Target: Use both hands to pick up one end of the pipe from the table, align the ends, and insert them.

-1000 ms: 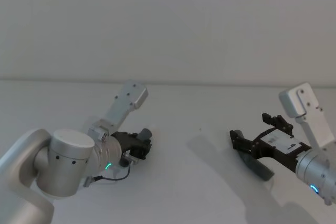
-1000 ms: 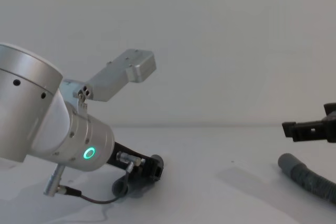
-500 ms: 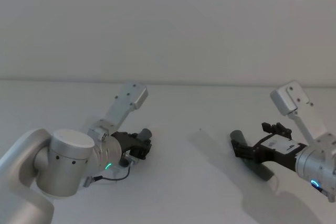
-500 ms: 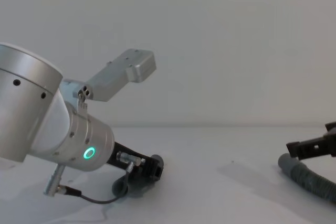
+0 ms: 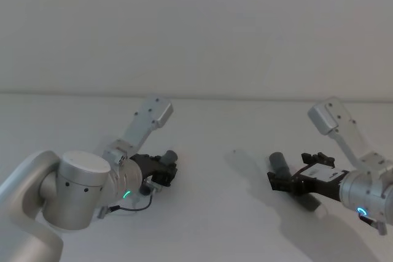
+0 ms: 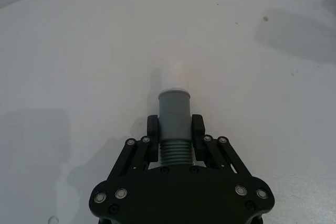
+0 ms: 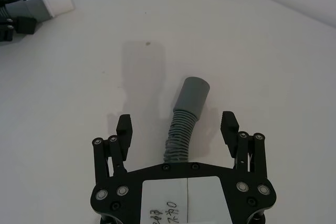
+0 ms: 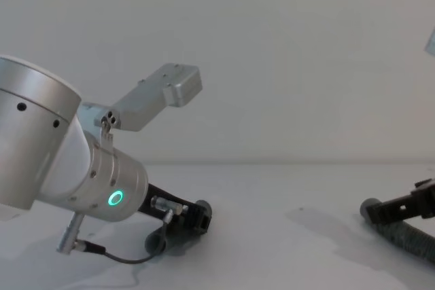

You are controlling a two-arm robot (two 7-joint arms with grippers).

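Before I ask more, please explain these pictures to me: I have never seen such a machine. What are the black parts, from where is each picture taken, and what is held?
It is a robot with two arms, each ending in a black two-finger pincer. One picture looks down from its head, one forward from its chest, and two from cameras on the wrists. The surface is a white table. The left pincer is shut on a short grey tube with a white tip. The right pincer is open, with one finger on each side of a ribbed grey hose lying on the table, not touching it.
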